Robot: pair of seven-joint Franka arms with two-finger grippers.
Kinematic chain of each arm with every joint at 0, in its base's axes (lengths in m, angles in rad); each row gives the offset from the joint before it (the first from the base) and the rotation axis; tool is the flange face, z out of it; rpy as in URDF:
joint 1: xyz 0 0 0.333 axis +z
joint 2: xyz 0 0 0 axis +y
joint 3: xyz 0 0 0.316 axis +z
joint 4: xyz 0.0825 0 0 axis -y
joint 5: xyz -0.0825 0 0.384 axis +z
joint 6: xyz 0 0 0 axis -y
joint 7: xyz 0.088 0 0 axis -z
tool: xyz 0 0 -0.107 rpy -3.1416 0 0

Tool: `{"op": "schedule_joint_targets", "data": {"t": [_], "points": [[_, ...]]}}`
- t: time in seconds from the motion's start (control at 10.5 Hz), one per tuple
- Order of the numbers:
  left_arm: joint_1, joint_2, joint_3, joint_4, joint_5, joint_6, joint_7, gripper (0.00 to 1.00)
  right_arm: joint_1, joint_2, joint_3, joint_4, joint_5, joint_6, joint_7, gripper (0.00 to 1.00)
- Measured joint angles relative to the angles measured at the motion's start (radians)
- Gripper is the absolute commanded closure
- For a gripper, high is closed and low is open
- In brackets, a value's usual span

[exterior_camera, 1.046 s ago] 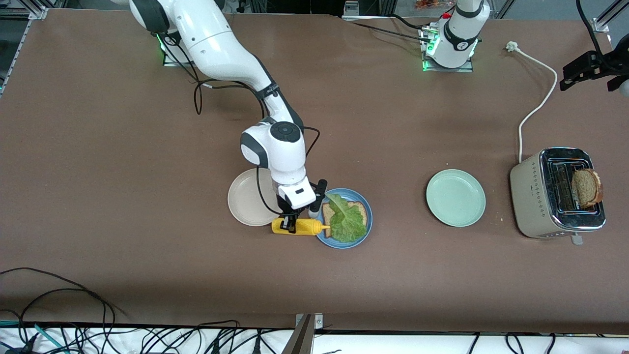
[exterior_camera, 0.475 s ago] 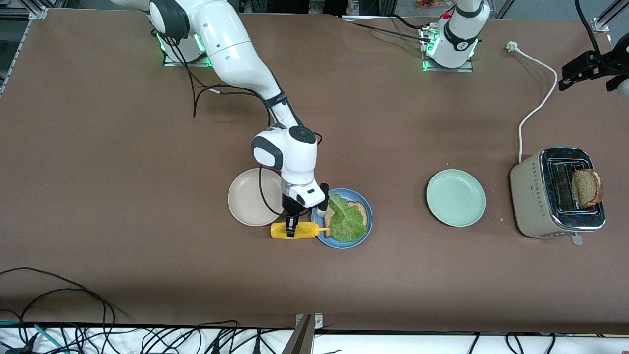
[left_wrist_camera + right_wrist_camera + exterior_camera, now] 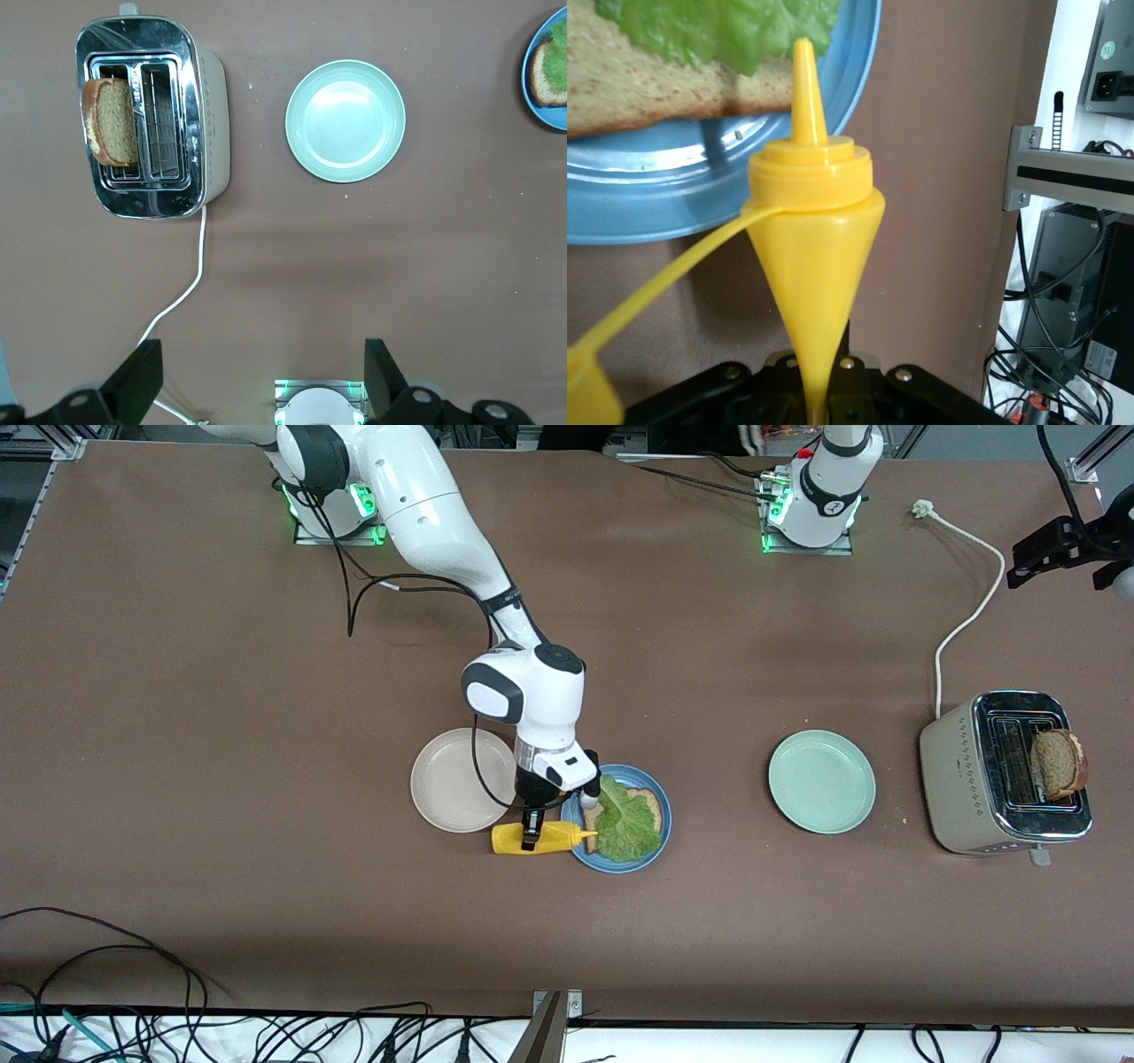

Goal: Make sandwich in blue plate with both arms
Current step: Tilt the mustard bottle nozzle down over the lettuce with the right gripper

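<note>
The blue plate (image 3: 640, 862) holds one bread slice (image 3: 651, 804) with a green lettuce leaf (image 3: 625, 824) on top. A yellow squeeze bottle (image 3: 554, 836) lies level beside the plate, its nozzle at the rim, and my right gripper (image 3: 531, 837) is shut on it. In the right wrist view the bottle (image 3: 815, 230) points at the plate (image 3: 700, 204), its cap (image 3: 585, 381) hanging off on a strap. A second bread slice (image 3: 1057, 763) stands in the toaster (image 3: 966, 788). My left gripper (image 3: 257, 381) waits open, high over the left arm's end of the table.
A cream plate (image 3: 452, 779) sits next to the bottle toward the right arm's end. A mint-green plate (image 3: 821, 781) lies between the blue plate and the toaster. The toaster's white cord (image 3: 966, 615) trails toward the left arm's base. Cables hang along the table's near edge.
The right arm's wrist has swung toward the blue plate, with the bottle still gripped and shifted slightly that way. The left arm has not moved.
</note>
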Motion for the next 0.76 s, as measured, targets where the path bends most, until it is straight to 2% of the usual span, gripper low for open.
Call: {"op": "schedule_joint_targets", "data": {"t": [0.48, 0.76], "points": [[0.0, 0.0, 0.0, 0.0, 0.0, 0.0, 0.0, 0.0, 0.01, 0.005, -0.01, 0.0, -0.034, -0.009, 0.002, 1.0], [0.0, 0.0, 0.0, 0.0, 0.0, 0.0, 0.0, 0.0, 0.01, 0.002, -0.01, 0.016, -0.028, -0.009, 0.106, 1.0]]}}
